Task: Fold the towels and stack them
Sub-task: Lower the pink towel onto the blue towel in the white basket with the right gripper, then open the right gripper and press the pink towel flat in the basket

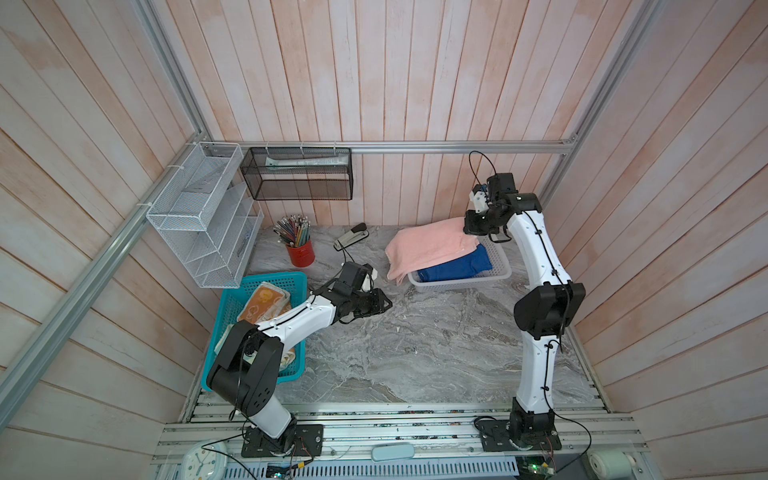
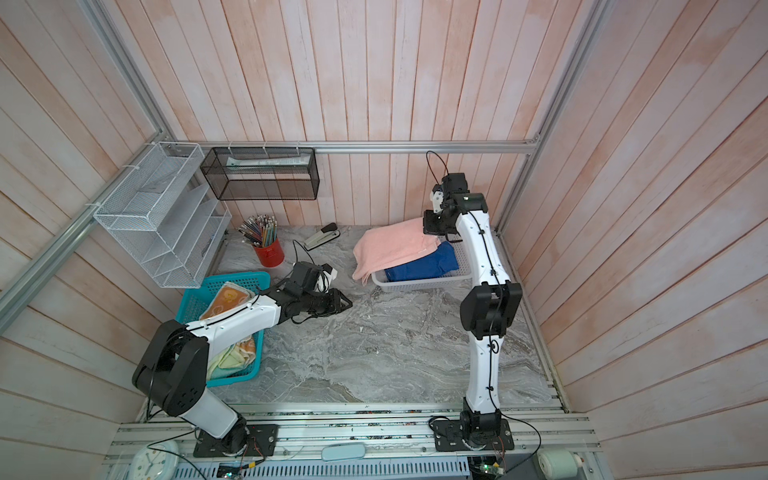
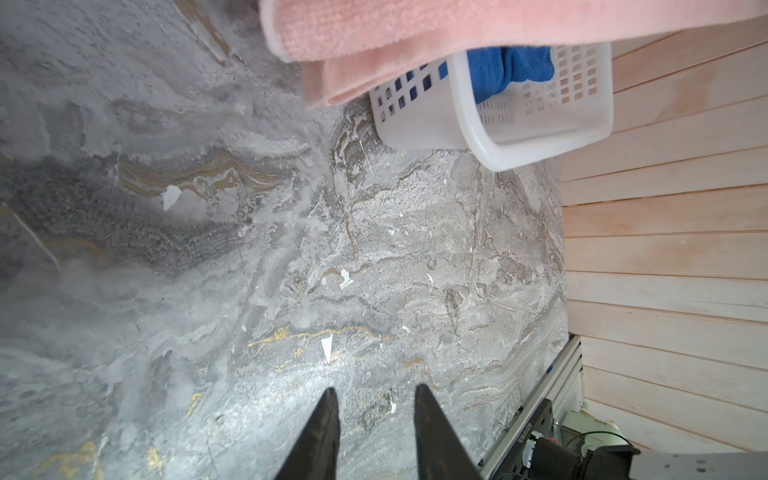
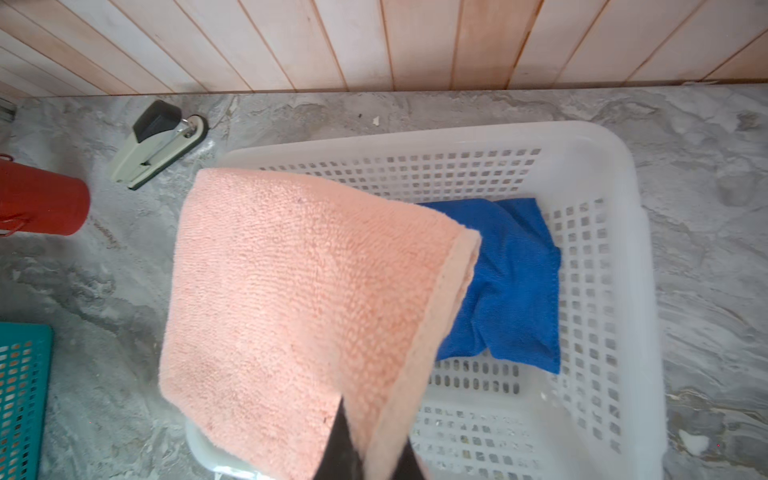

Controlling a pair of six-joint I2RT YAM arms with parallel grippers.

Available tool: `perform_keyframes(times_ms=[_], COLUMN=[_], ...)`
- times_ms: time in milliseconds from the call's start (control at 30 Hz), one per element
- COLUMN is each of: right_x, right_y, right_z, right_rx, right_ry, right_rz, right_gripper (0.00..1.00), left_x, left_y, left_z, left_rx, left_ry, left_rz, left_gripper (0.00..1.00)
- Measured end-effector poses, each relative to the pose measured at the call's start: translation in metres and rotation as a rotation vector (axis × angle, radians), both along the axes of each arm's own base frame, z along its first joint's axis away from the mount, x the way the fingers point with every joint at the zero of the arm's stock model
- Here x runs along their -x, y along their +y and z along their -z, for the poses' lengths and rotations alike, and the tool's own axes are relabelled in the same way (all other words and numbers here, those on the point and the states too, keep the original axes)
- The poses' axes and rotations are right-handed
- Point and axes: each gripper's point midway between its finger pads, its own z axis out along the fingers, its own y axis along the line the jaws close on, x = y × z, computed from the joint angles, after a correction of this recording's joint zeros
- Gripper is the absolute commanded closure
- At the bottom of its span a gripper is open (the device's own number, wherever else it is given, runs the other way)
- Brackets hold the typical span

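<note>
Salmon-pink towel (image 1: 428, 245) hangs from the closed right gripper (image 1: 470, 235) in both top views, draping over the white basket (image 1: 500, 266) that holds the blue towel (image 1: 457, 268); the bunny towel (image 1: 264, 301) lies in the teal basket (image 1: 270, 277). Left wrist view: left gripper (image 3: 374, 390), jaws partly apart and empty, above the marble table (image 3: 249, 249). Right wrist view: the right gripper's jaws pinch the salmon-pink towel's edge above the blue towel.

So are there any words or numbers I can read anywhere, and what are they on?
Nothing here reads clearly.
Clock: numbers on its face, too small to read.
Long packet in the black wire basket: some print, too blurred to read.
Black part in the left wrist view: white letters, too blurred to read.
</note>
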Motion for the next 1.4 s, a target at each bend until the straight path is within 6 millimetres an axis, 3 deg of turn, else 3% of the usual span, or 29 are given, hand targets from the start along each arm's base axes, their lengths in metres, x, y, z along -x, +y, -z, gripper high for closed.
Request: perform_keyframes(times_ms=[133, 367, 467, 967, 1400], right_x=[-0.011, -0.024, -0.023, -0.036, -0.033], right_y=[-0.016, -0.032, -0.037, -0.077, -0.099], right_z=[0.024, 0.096, 0.110, 0.111, 0.112], right_rx=[0.043, 0.144, 0.176, 0.279, 0.336], right_ry=[0.022, 0.126, 0.142, 0.097, 0.117], right_rz=[0.007, 0.010, 0.006, 0.065, 0.120], right_gripper=[1.00, 1.00, 1.00, 1.00, 0.98], left_x=[0.000, -0.001, -0.002, -0.002, -0.003], left_y=[0.000, 0.002, 0.003, 0.003, 0.004], left_z=[0.010, 0.018, 0.025, 0.035, 0.039], left_rx=[-0.012, -0.020, -0.028, -0.036, -0.040], left_ry=[0.023, 0.041, 0.055, 0.076, 0.083], left_rz=[0.000, -0.005, -0.007, -0.005, -0.009], left_gripper=[0.67, 0.67, 0.67, 0.67, 0.67])
